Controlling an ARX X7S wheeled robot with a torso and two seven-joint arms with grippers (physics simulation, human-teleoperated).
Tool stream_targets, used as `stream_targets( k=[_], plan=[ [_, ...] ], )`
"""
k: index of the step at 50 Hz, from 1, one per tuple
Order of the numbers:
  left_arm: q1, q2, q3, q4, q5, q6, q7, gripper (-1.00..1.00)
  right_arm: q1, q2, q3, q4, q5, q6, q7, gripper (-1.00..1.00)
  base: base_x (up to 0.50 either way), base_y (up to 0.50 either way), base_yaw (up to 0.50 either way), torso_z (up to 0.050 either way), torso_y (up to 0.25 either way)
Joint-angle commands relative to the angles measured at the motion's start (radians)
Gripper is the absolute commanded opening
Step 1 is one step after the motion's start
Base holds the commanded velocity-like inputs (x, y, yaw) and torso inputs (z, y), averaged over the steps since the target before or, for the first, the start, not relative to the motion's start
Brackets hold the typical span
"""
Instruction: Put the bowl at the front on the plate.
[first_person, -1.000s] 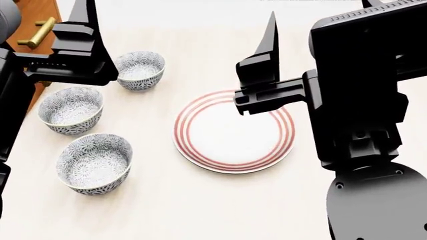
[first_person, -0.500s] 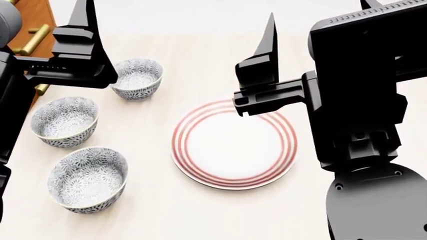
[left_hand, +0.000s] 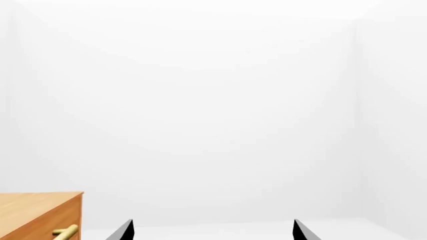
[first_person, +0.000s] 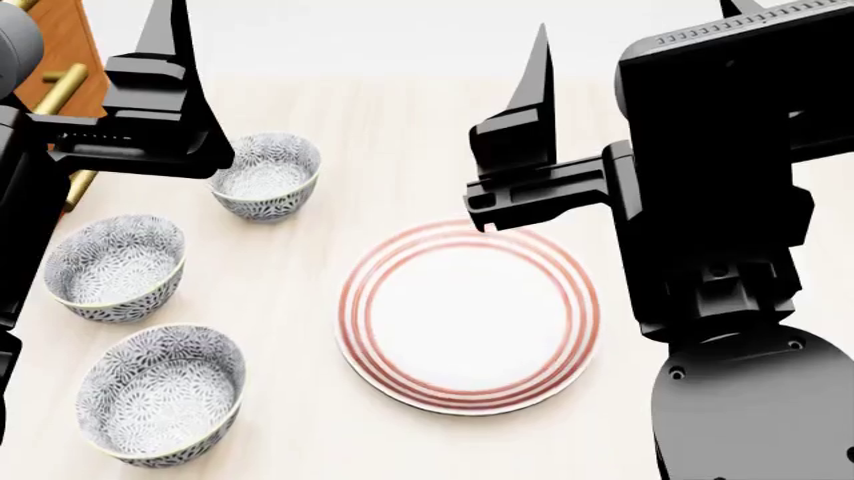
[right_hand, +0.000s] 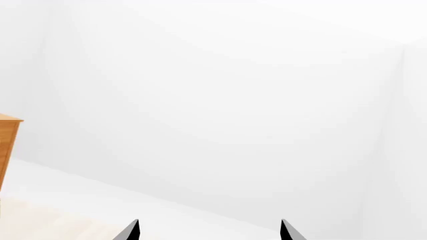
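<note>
Front bowl (first_person: 160, 394) on the table (first_person: 400, 130), left of the empty plate (first_person: 467, 317); both grippers (left_hand: 212, 231) (right_hand: 209, 230) raised, fingers spread, holding nothing; risk: seizing a lookalike bowl (first_person: 114, 266) behind.

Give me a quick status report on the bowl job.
Both end effectors open, empty, raised above the table. Front bowl not yet picked, sits left of the plate. Plate bare. Two more bowls behind it; path to the plate looks clear.

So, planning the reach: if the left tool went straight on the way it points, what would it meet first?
Probably nothing nearby: the left tool points past the wooden cabinet, toward a bare white wall; depth unclear.
</note>
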Motion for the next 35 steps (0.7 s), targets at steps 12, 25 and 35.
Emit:
stream_targets(
  k=[12,25,35],
  plan=[
    [-0.006,-0.006,0.0,-0.001,-0.029,0.002,-0.022,1.0,0.008,0.005,-0.002,0.0,0.009,0.002,0.003,1.0,0.12,0.0,0.0,0.0,0.0],
    [0.001,-0.017,0.009,-0.007,-0.034,0.018,-0.029,1.0,0.003,0.007,0.002,-0.009,0.014,0.008,0.009,1.0,0.12,0.0,0.0,0.0,0.0],
    [0.003,-0.022,0.01,-0.011,-0.043,0.023,-0.036,1.0,0.004,0.008,0.0,-0.006,0.017,0.005,0.012,1.0,0.12,0.0,0.0,0.0,0.0]
  ],
)
